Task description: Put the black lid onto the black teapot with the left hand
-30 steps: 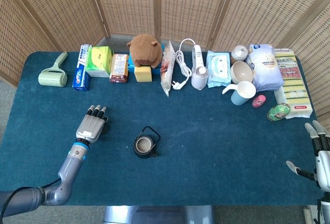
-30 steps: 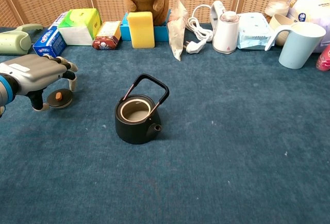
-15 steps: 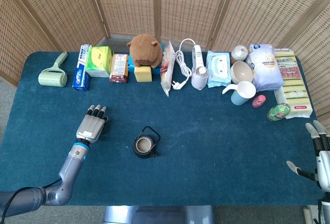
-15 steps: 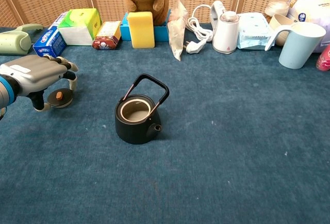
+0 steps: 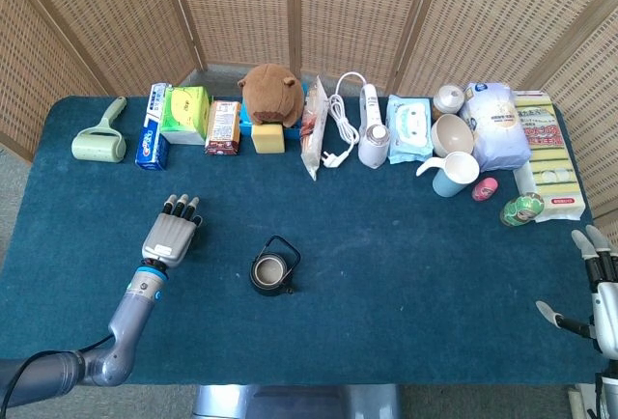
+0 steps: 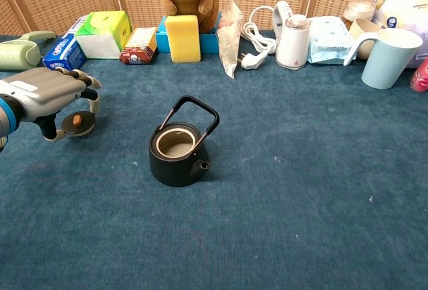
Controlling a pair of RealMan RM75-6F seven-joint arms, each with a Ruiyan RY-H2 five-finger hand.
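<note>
Blue felt covers the table [image 5: 406, 274], and along its far edge stands a row of household goods, among them a brown plush toy [image 5: 270, 93], a white hair dryer [image 5: 370, 129] and a pale blue mug [image 6: 390, 49], all well clear of the open middle, presumably to leave working room. The left hand [image 6: 41, 98] hangs over the near-left part of the table, palm down, fingers arched over the black lid [image 6: 77, 122], thumb low beside it; the chest view does not settle whether the lid is already pinched or merely caged, nor whether it rests on the cloth. That arched posture suits a grasp from above on a small flat disc by its rim. The right hand [image 5: 601, 284] waits at the table's right edge, fingers spread and empty, out of the way since the task belongs to the other arm. The black teapot [image 6: 178, 148] stands upright near the centre, well apart from the lid, its mouth uncovered and its handle raised, so the lid would probably have to come in beside or under that handle.
</note>
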